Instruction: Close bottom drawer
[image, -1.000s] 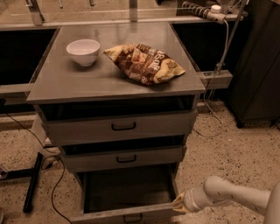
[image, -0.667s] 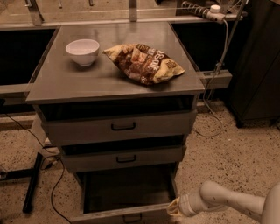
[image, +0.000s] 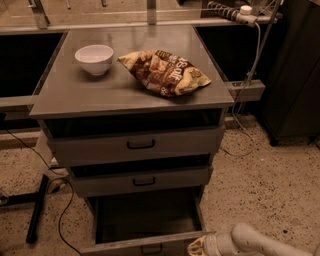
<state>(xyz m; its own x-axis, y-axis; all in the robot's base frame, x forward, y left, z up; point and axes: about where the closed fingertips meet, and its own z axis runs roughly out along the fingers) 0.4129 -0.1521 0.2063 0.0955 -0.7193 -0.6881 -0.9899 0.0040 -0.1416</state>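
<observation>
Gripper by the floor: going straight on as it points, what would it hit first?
Likely the front of the open bottom drawer, at its right end; the gripper sits beside it, depth unclear.

Off-white arm (image: 262, 243) at near right: smooth, rounded, tubular housing with a soft sheen. Narrower wrist collar (image: 220, 245) of the same pale colour, crossed by darker ring seams. Yellowish-tan gripper (image: 196, 246) at the near edge, right of centre, darker than the housing and partly cut off by the lower border.

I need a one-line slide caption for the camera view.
Robot pincer at the front corner of the open grey metal bottom drawer.
</observation>
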